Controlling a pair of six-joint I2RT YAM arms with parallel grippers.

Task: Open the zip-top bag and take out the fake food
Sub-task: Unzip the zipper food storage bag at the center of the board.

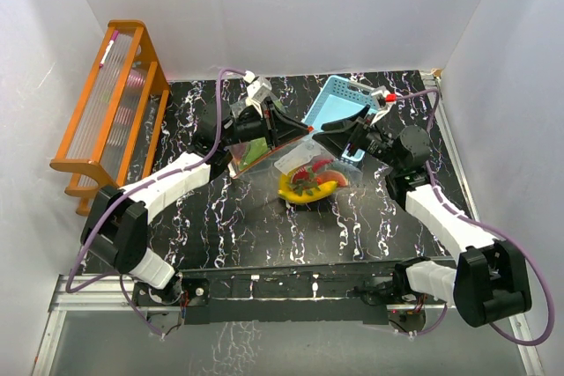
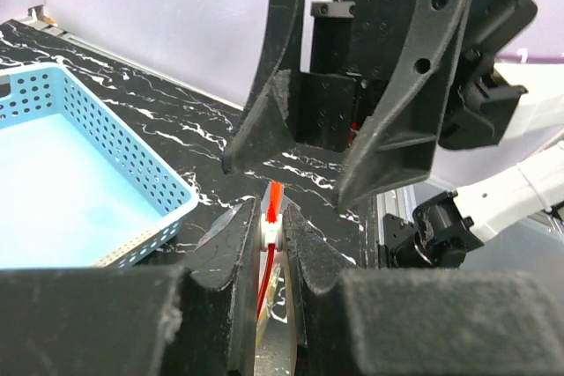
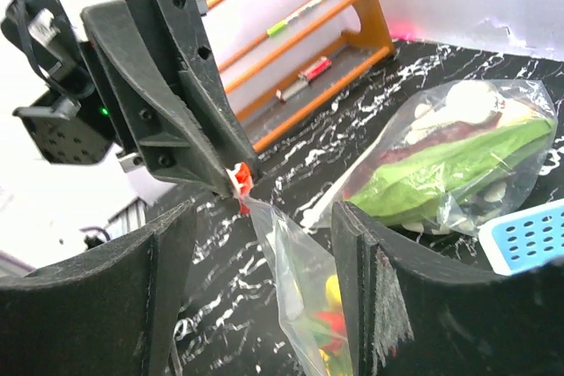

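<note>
Counter point(image 1: 264, 235) of black marble pattern carries all the items. At its far left stands an orange wooden rack point(image 1: 106, 103); at far centre sits a light-blue perforated basket point(image 1: 339, 99).

The zip-top bag point(image 1: 295, 163) occupies mid-counter between the two arms. Its lower part rests on the counter and its top corner is lifted. Inside are a yellow banana point(image 1: 308, 195) and red chilli peppers point(image 1: 313, 169). A second clear bag point(image 3: 449, 165), holding long green leafy pieces, lies on the counter apart from the held one.

Handling, as judged:
- Bag film is thin, limp and slick. It will crumple and can slip out of a shallow pinch.
- The toy food is light, rigid and glossy, and is likely to slide toward the low end.
- The best hold is the stiffer zip strip, on the lip opposite the pinched one.

End effector states:
- Left end effector point(image 2: 273, 222): jaws narrow, clamped on the bag's top edge at the red zip tab point(image 3: 238, 180).
- Right end effector point(image 3: 263, 226): jaws wide, gripping nothing. It faces the left one closely, and the bag film hangs in the gap between its fingers, just below the tab. Whether the film touches either finger cannot be told.
</note>
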